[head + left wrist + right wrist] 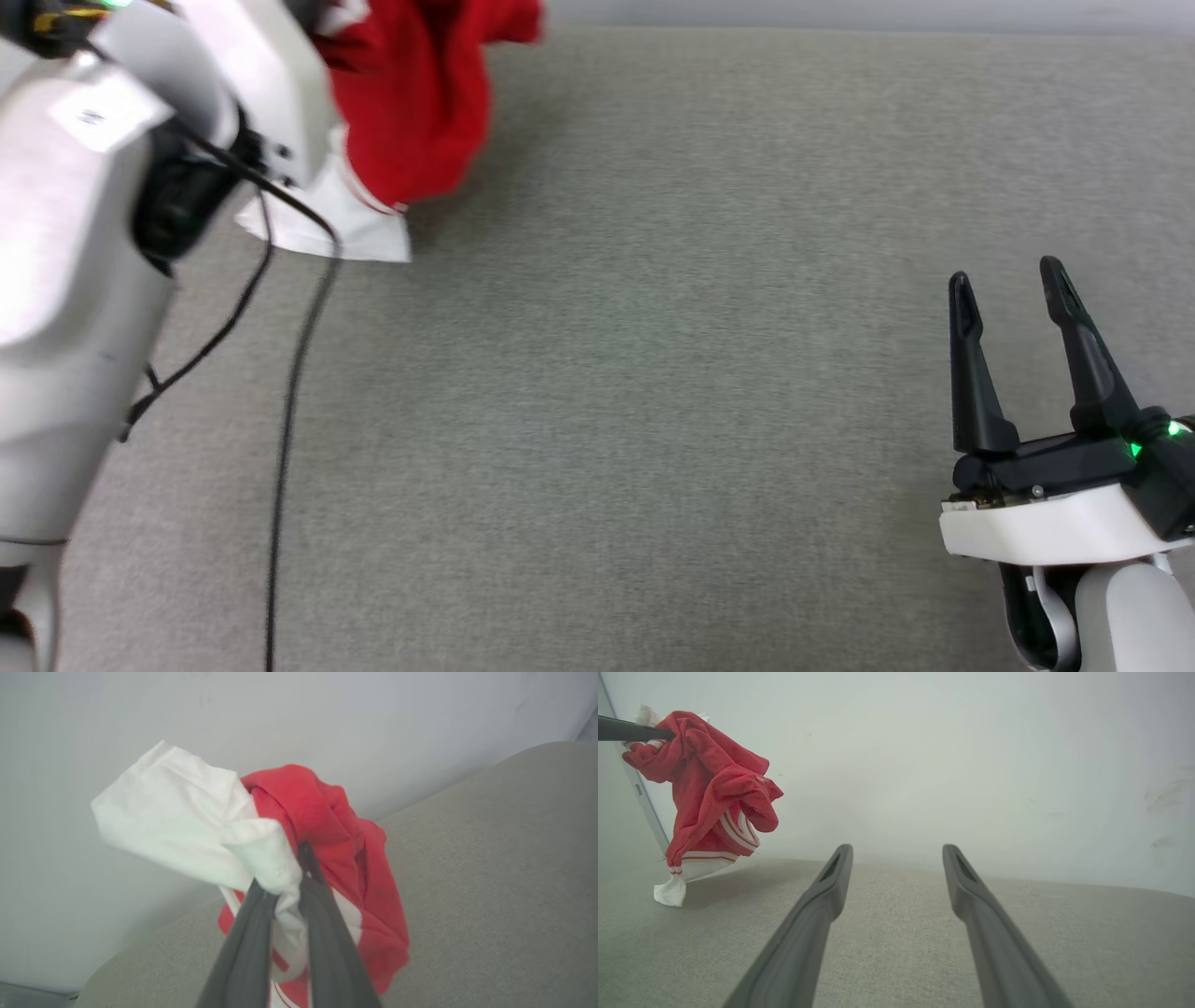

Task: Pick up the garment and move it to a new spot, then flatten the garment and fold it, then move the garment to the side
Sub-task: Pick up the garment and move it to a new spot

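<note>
The garment (336, 835) is pinched between the two dark fingers (322, 914) of the left gripper (280, 868), which are drawn nearly together on a fold of cloth. In the left wrist view, a white sleeve (173, 816) is seen bunched over and to the left of the fingertips, while the red body is draped behind and to the right of them, hanging down past the fingers.

The right gripper (1005, 280) is held with its fingers spread wide and nothing between them. It is kept well apart from the garment, low at the right of the head view, above a grey upholstered surface (653, 373).

In the head view, the grip itself is out of frame, past the top edge. Only the red bundle (411, 112) and a white sleeve edge are shown at the upper left, beside a black cable (289, 392). The side-on shape is given by the right wrist view. There, the garment (714, 793) is seen hanging crumpled from one dark finger at the left edge, in front of a pale wall (924, 742). Striped trim is exposed near its bottom, and the lowest white tip appears to reach the surface. Whether it rests there cannot be told for certain.
</note>
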